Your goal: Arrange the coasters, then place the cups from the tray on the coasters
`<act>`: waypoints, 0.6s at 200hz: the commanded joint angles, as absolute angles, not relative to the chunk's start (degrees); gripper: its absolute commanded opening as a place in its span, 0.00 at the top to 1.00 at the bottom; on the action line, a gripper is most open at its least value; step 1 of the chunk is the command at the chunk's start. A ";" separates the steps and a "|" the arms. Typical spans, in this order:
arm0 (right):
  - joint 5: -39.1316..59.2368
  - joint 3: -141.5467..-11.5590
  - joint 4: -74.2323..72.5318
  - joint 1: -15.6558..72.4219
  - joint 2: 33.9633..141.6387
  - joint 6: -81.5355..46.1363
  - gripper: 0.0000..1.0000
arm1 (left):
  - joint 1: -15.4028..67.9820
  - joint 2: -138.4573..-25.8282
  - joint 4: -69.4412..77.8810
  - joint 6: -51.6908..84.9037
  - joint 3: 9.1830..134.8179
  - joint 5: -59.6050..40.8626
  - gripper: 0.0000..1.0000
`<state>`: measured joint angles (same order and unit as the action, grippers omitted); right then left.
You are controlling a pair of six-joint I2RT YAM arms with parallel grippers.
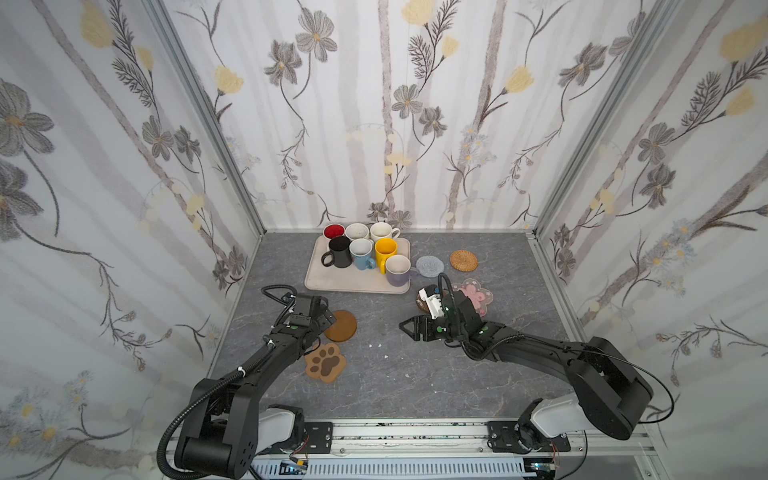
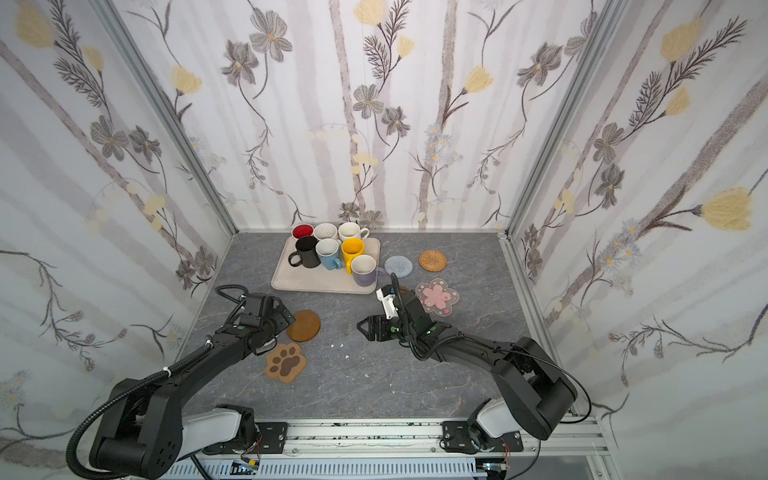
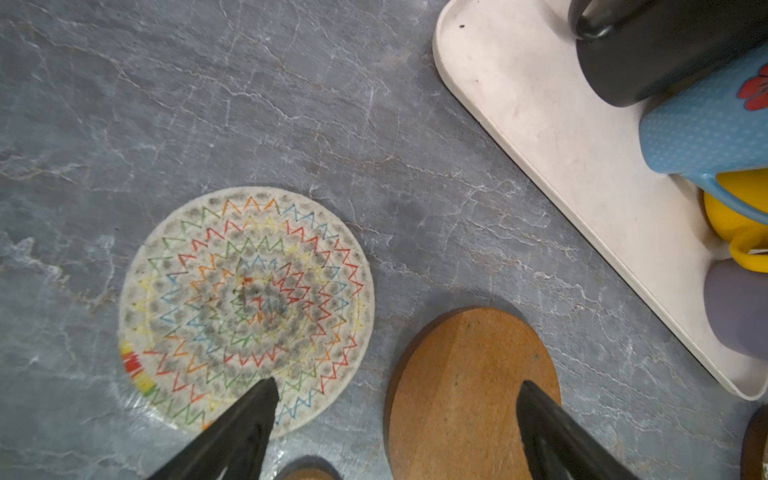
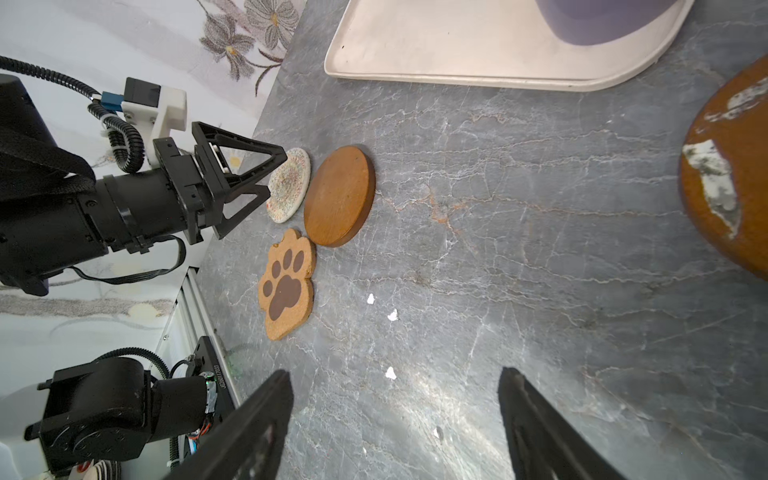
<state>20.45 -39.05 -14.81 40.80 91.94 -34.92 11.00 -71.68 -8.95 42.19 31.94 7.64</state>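
Hovering low off the tray's point(image 1: 332, 284) near left corner, the left gripper point(image 3: 397, 384) has its jaws spread wide with nothing between them, one tip above the whitish spiral coaster point(image 3: 245, 307) and one above the amber-brown disc point(image 3: 469, 395) just beside it. The paw-print coaster point(image 1: 325, 362) lies a little farther from the tray, its edge almost touching that disc. A sideways move at this height could catch either mat and shove it into its neighbour. Mugs set on mats bunched this tightly would probably clash at their bodies or handles, so the three look in need of spreading.

The right gripper point(image 4: 395, 372) is likewise wide and empty, above bare tabletop point(image 4: 498, 249) in front of the tray's near edge. A second amber-brown disc point(image 4: 731, 166), blotched with whitish patches, lies just off the tray's near right corner, mostly hidden under that arm's wrist in both top views. White flecks point(image 4: 392, 315) dot the tabletop, and one trapped beneath a mat could leave it rocking.

All seven cups point(image 1: 361, 249) stand on the tray, packed close together. The lavender mug point(image 1: 398, 270) sits at the near right corner, handle toward the pale blue crochet coaster point(image 1: 430, 264). An arm sweeping in there could tip it over the low rim, and pulling any mug from the cluster risks nudging the rest.
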 commanded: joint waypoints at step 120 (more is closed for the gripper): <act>24.21 -37.29 -16.04 34.09 91.76 -32.03 0.22 | 13.76 -85.31 -1.12 43.32 36.93 6.74 0.17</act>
<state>22.96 -38.09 -13.54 34.72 91.94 -32.93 12.91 -83.57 -2.68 42.26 35.86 6.81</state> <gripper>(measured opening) 0.784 0.835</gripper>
